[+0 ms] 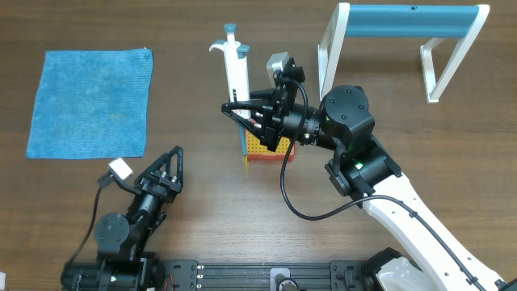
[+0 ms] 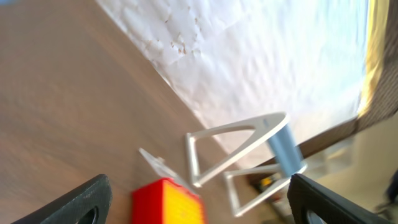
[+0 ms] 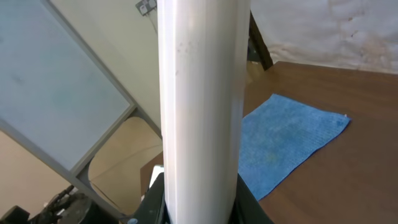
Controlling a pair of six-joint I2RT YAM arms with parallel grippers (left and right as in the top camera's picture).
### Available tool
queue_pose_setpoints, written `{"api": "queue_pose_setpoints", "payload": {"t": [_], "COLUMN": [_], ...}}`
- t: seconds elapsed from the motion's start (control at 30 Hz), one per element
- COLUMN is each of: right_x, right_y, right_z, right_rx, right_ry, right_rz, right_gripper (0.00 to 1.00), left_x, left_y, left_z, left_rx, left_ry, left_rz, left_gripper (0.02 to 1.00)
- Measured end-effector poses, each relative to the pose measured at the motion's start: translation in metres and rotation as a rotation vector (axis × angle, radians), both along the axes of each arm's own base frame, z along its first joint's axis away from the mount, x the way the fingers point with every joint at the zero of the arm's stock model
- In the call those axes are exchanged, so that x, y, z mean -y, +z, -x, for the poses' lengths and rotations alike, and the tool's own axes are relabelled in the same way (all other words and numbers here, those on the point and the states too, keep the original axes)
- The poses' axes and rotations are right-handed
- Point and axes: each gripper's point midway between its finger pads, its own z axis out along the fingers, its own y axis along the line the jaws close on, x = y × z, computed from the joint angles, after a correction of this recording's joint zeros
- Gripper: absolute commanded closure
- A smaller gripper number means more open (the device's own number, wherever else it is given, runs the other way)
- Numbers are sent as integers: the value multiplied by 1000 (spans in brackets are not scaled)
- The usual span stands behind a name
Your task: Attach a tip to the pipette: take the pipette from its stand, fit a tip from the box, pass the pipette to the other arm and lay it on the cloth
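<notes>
My right gripper (image 1: 245, 111) is shut on the white pipette (image 1: 237, 69), which has a blue plunger top and is held above the table. Its lower end is just off the front left corner of the red and yellow tip box (image 1: 267, 147). In the right wrist view the pipette barrel (image 3: 199, 106) rises straight out of the right gripper (image 3: 199, 205), with the blue cloth (image 3: 292, 140) beyond it. That cloth (image 1: 89, 101) lies flat at the table's far left. My left gripper (image 1: 166, 166) stands open and holds nothing, near the front left. It faces the tip box (image 2: 168, 202).
The white pipette stand (image 1: 404, 40) with a blue top bar stands at the far right, also seen as the stand (image 2: 249, 155) from the left wrist. A black cable (image 1: 295, 206) loops from the right arm over bare wooden table.
</notes>
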Motion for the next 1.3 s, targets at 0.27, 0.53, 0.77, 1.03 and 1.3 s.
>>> {"api": "queue_pose_setpoints", "payload": {"t": [0.27,0.53,0.77,1.03,1.3], "right_x": [0,1,4,3,0], "right_y": [-17,-22,-20,-19,-18], "right_z": [4,9,20,23,28], "right_rx": [-153,-190,-197,-202,-219], "right_ry": [13,49,130,154,172], "right_rz": [22,29,23,22,16], "right_gripper": [923,925,925,923,925], "left_x": [-2,29,85,113,128], "left_y": [70,93,162,200,200], "left_z": [7,-9,-37,-34,-19], "left_rx": [219,92,80,364,387], "left_ry": [-16,-190,-601,-924,-1027], "left_rz": [228,179,63,-82,-84], "left_gripper": [99,99,99,97,97]}}
